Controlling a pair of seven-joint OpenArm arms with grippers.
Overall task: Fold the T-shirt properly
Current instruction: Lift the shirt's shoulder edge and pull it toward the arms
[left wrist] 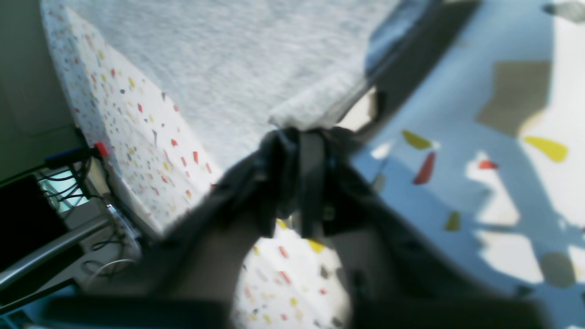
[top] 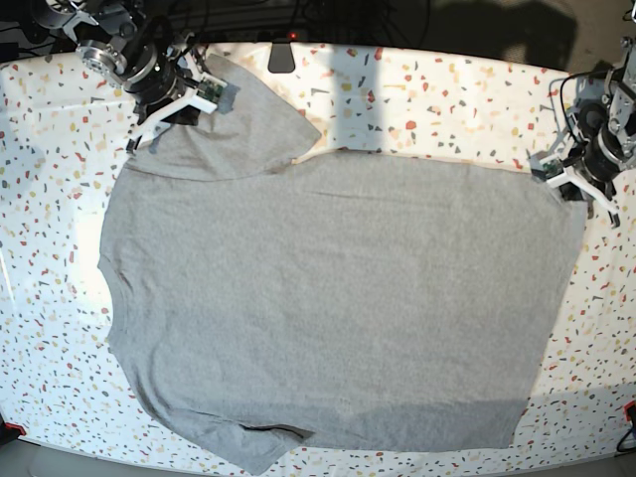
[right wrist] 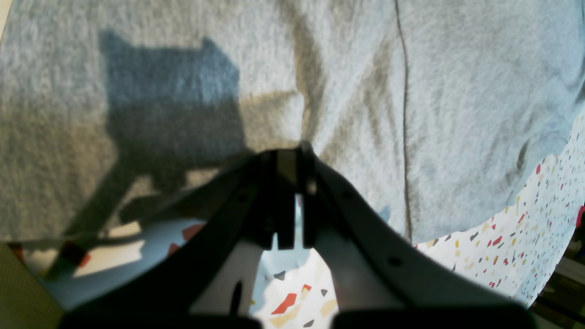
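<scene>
Table [top: 417, 89]: speckled terrazzo top, T-shirt carried.
T-shirt [top: 328, 298]: grey, plain side up, spread flat over table centre; far-left sleeve doubled over.
Left tool [left wrist: 299, 137]: closed on far-right hem corner [left wrist: 315, 103]; thin bite, slip judged likely under pull.
Right tool [right wrist: 292, 157]: closed on far-left sleeve cloth; uneven lift judged to skew fold.

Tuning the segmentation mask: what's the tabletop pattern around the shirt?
White terrazzo table with red, yellow and dark flecks; clearest in the base view.
</scene>
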